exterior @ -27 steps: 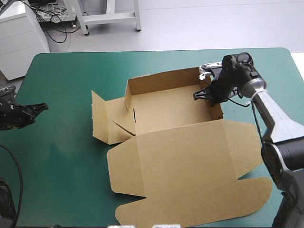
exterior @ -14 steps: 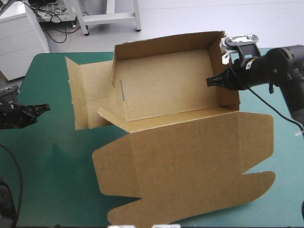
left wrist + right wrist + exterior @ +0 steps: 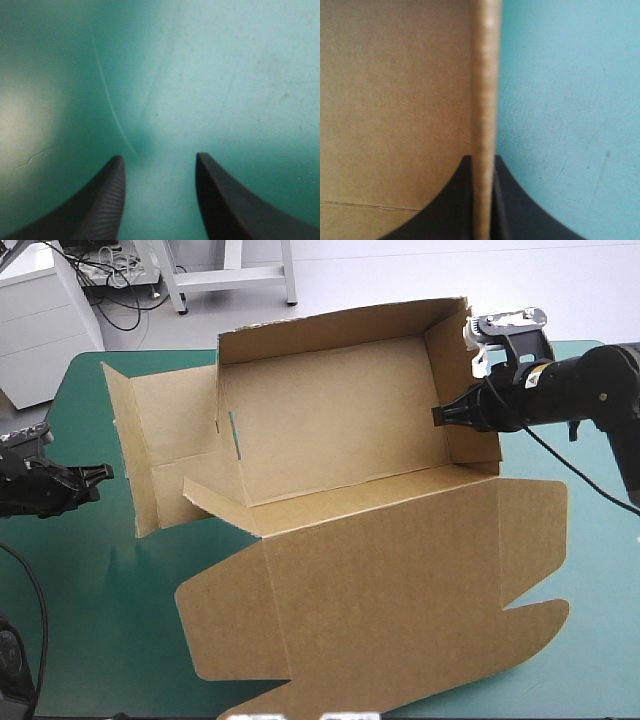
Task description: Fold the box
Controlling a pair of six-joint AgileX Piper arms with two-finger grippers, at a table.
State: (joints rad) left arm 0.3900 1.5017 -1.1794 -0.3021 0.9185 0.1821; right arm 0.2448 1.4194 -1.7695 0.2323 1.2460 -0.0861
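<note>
Right gripper [image 3: 440, 416]: clamped on the brown box's [image 3: 330, 440] right wall [image 3: 458, 370], holding the tray tilted.
Left gripper [image 3: 98, 473]: fingers apart, empty, just left of the side flap [image 3: 160, 430].

The box [image 3: 330, 430], earlier lying with its tray flat on the table [image 3: 100, 630], has been tipped up by its right wall. The tray's floor now faces the table's near edge, and its far wall rises past the table's far edge. The whole sheet has shifted toward the table's left edge. The right gripper [image 3: 438, 416], pinching that wall, has climbed above the table, and the left gripper [image 3: 106, 472] has crept slightly inward from the table's left edge.
</note>
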